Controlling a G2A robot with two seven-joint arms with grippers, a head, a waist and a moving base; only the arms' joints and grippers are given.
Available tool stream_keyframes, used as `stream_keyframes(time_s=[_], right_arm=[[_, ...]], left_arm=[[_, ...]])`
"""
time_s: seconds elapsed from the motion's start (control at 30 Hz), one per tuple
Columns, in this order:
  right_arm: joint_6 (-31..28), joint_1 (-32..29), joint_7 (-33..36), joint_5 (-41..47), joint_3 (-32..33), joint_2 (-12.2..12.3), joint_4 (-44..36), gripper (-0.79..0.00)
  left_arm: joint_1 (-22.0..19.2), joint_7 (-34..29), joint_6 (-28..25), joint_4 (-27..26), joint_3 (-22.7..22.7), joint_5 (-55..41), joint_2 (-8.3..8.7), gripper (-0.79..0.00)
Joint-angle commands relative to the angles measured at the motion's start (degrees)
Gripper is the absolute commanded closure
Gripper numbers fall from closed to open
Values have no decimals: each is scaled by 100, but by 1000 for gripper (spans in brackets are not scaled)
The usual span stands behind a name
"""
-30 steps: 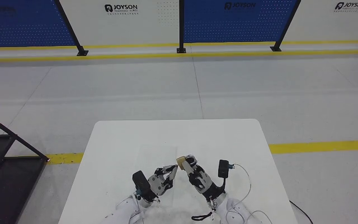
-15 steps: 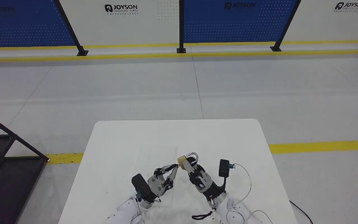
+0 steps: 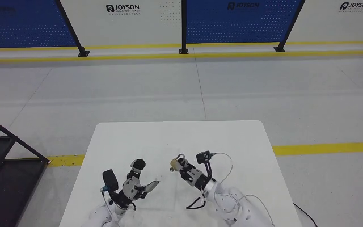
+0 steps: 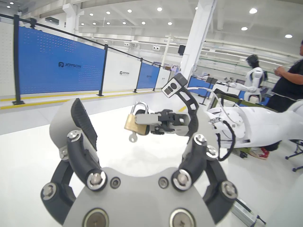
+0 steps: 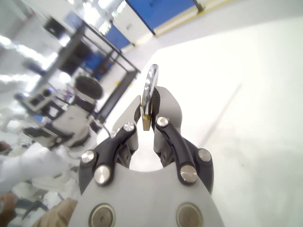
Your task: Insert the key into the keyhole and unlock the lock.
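My right gripper (image 3: 180, 166) is shut on a brass padlock (image 3: 174, 164) and holds it above the middle of the white table. In the right wrist view the pads (image 5: 156, 100) clamp the padlock (image 5: 146, 121) with its steel shackle (image 5: 150, 83) sticking out past them. From the left wrist view, a silver key (image 4: 133, 138) hangs in the keyhole at the padlock's (image 4: 132, 124) bottom. My left gripper (image 3: 144, 177) is open and holds nothing. It stands a short way left of the padlock and faces it, with its fingers (image 4: 81, 116) spread wide.
The white table (image 3: 181, 136) has bare surface beyond and to both sides of the grippers. A black metal frame (image 3: 17, 147) stands off the table's left edge. A thin cable (image 3: 224, 162) loops from the right wrist.
My left gripper was at the padlock's keyhole end; it has opened and drawn back to the left, and the key stays in the lock. My right gripper shifted the padlock slightly left.
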Motion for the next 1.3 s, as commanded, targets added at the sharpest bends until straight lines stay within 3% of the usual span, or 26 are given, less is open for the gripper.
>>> stream_keyframes(time_s=[0.0,0.13,0.3,0.33,0.4,0.43,0.47,0.7,1.03,1.17,1.27], right_arm=[[291,208,384,-98,-265,-61,189,0],[738,556,773,-314,-683,-190,468,0],[1187,810,1037,-467,-1001,-313,694,-12],[1257,843,1061,-509,-1045,-330,720,-234],[1343,886,1139,-620,-1130,-353,754,-369],[1400,899,1170,-664,-1148,-359,757,-526],[1474,907,1194,-745,-1170,-362,742,-785],[1839,781,1379,-1557,-1271,-303,311,-785],[2449,131,1700,-2684,-856,-32,-1086,-785],[2305,-363,1634,-2981,-404,154,-1859,-785],[2067,-808,1198,-3126,-72,278,-2441,-785]], left_arm=[[373,-175,135,-279,-439,-54,66,-785],[887,-388,466,-736,-926,-116,124,-785],[1066,-536,655,-924,-1063,-113,126,-785],[1062,-554,658,-919,-1059,-120,123,-785],[1026,-612,725,-900,-1055,-86,116,-785],[1009,-629,736,-893,-1036,-87,111,-785],[989,-646,740,-882,-1019,-92,106,-785],[883,-730,750,-837,-946,-69,81,-785],[882,-727,801,-857,-968,-47,60,-785],[882,-763,825,-843,-971,-110,47,-785],[869,-802,808,-831,-955,-173,41,-785]])
